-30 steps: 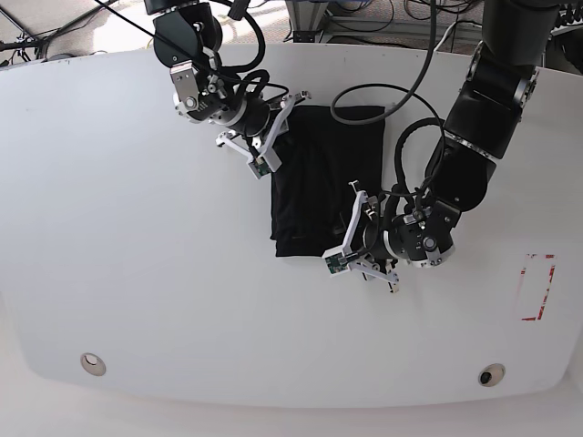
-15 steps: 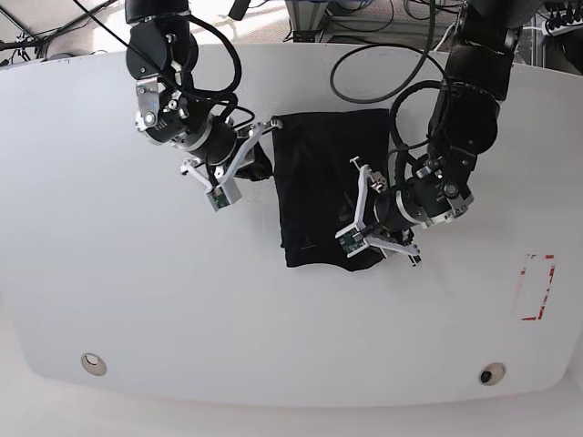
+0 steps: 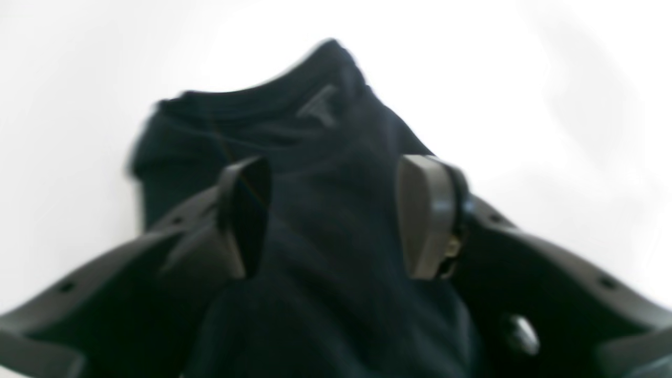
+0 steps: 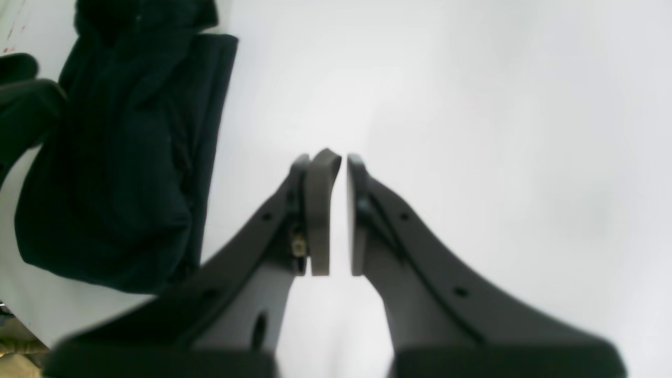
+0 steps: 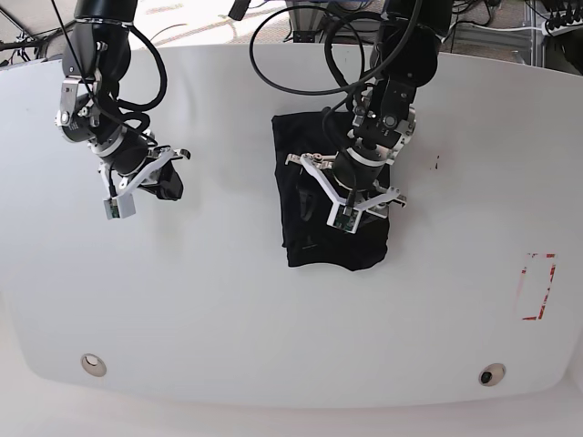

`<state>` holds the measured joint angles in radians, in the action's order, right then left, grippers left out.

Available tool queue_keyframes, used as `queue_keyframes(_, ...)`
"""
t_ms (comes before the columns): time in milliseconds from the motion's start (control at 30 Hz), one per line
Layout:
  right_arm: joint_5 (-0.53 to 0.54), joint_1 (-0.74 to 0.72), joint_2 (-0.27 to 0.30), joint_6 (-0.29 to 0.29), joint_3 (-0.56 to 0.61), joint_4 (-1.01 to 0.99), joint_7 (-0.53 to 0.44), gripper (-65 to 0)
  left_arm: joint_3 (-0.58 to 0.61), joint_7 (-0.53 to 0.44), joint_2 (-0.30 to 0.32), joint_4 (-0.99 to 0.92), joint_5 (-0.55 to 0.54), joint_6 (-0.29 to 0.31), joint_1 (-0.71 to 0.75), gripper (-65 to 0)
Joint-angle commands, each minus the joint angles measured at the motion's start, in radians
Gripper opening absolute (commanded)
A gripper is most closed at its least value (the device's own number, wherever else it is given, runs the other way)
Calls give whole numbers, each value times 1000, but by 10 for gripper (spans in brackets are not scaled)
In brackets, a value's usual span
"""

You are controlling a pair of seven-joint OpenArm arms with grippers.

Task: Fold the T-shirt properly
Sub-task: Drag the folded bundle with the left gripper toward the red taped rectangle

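Observation:
The black T-shirt (image 5: pixel 319 246) lies folded into a narrow upright rectangle in the middle of the white table (image 5: pixel 228 319). My left gripper (image 5: pixel 351 187) hangs right over the shirt's middle. In the left wrist view it (image 3: pixel 336 215) is open, jaws wide apart, with the shirt (image 3: pixel 294 136) below and between them, its collar at the far end. My right gripper (image 5: pixel 159 177) is well to the left, over bare table. In the right wrist view it (image 4: pixel 338 210) is shut with only a slit between the pads and holds nothing. The shirt (image 4: pixel 121 157) lies at that view's left.
A red rectangle mark (image 5: pixel 536 287) is on the table at the right. Two round holes (image 5: pixel 92 364) (image 5: pixel 492 375) sit near the front edge. Cables and equipment run along the back edge.
My right gripper has let the shirt go and swung far left. My left gripper has moved up from the shirt's lower right edge to over its middle. The shirt lies flatter.

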<state>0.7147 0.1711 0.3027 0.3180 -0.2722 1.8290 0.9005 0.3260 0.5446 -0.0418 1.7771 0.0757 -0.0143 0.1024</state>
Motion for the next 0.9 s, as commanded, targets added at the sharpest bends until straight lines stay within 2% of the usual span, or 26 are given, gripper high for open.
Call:
queue_keyframes(0, 24, -9, 11, 19, -22, 8, -21, -604, 18, -77, -3, 8, 13, -48, 10, -267)
queue_keyframes(200, 19, 5, -7, 114, -97, 7, -21, -604, 58, -151, -3, -156, 11, -126, 24, -267)
queue_keyframes(300, 18, 3, -15, 119, -137, 5, -21, -602, 58, -186, -2, -279, 9, -123, 20, -264)
queue_keyframes(433, 19, 11, -9, 119, -181, -1, -19, -602, -6, -205, 9, -402, 8, -118, 7, -262)
queue_keyframes(500, 19, 23, -7, 119, -221, -1, -17, -602, -60, -205, 47, -434, 6, -66, 0, -262)
queue_keyframes(700, 19, 34, -6, 119, -243, -1, -17, -602, -227, -177, 207, -432, 6, 185, 6, -262)
queue_keyframes(800, 19, 58, -6, 119, -255, 1, -17, -602, -337, -143, 308, -432, 6, 320, 4, -264)
queue_keyframes(867, 19, 61, -6, 119, -267, 1, -17, -602, -396, -139, 369, -435, 6, 388, 3, -264)
